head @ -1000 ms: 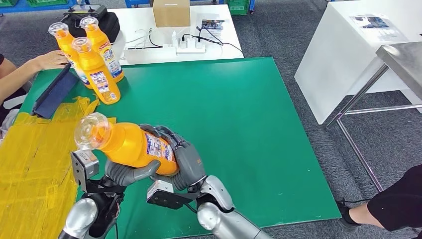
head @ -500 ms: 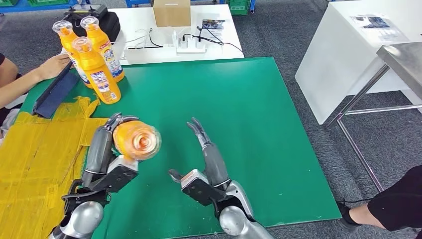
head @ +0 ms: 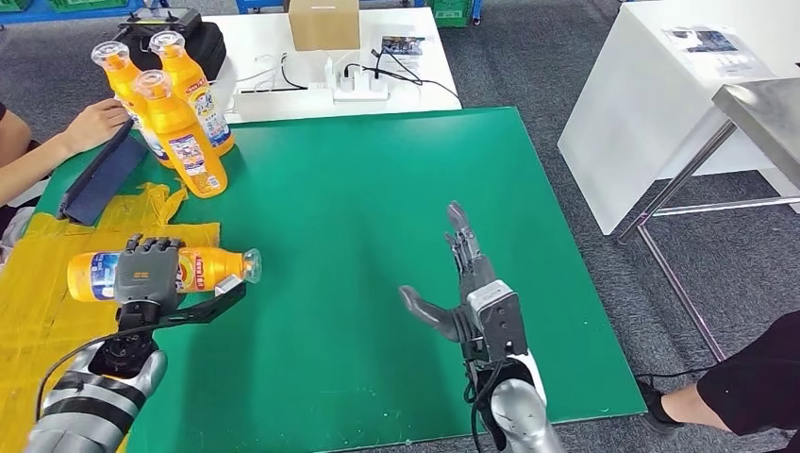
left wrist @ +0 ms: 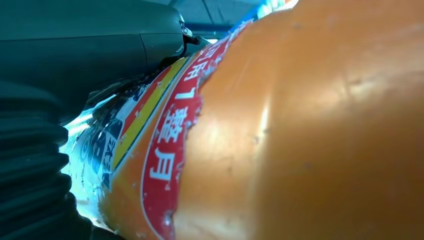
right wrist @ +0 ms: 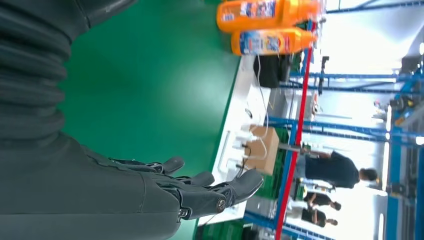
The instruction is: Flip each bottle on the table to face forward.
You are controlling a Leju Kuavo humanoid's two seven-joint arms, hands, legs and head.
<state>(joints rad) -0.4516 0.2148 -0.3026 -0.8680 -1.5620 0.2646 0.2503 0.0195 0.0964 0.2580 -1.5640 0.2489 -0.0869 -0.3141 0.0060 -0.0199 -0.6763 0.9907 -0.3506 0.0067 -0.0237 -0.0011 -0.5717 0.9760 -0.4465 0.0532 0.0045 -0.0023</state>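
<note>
My left hand (head: pixel 146 274) grips an orange bottle (head: pixel 203 267) lying sideways above the yellow-taped left part of the green table (head: pixel 377 208), its clear cap pointing right. Up close in the left wrist view, the same bottle (left wrist: pixel 310 130) shows its red-edged label against the palm. Three more orange bottles (head: pixel 179 132) stand upright at the table's far left corner; two of those bottles (right wrist: pixel 267 25) appear in the right wrist view. My right hand (head: pixel 467 283) hovers over the table's middle right with fingers spread and nothing in it, and the right hand (right wrist: pixel 200 190) is likewise bare from the wrist.
A person's hand (head: pixel 94 118) rests by a dark blue folder (head: pixel 99 175) at the far left. Behind the green table, a white table (head: pixel 274 57) carries a cardboard box (head: pixel 324 23), a power strip and a black case. A white cabinet and a steel table stand to the right.
My right hand let go of the bottle and moved away to the right, fingers spread. My left hand turned the bottle over and carried it left, so it lies sideways with its cap to the right.
</note>
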